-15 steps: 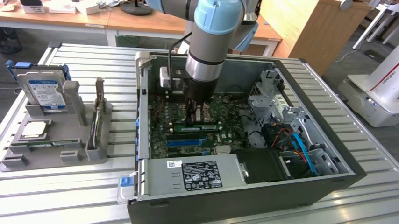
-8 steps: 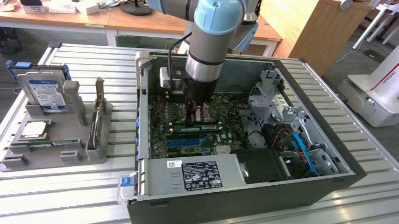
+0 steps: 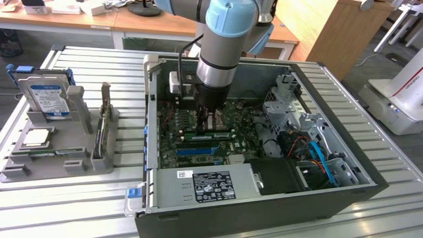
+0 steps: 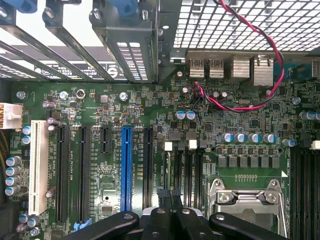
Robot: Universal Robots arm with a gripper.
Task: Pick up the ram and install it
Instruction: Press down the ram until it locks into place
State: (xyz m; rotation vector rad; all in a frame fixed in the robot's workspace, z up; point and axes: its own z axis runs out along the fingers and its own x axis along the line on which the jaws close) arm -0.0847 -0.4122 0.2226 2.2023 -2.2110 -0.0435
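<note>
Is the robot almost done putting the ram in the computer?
Nearly, I think. Looks done: the ram, a green strip, already lies along a slot on the motherboard. In hand: the shut gripper is right above it, inside the computer case. Left: I cannot tell whether the ram is pushed fully in.

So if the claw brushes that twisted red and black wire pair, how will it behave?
The twisted red and black wire pair arcs loosely, so probably floppy and light. One end seems plugged into the green motherboard, so it would likely snag and tug there rather than slide away.
</note>
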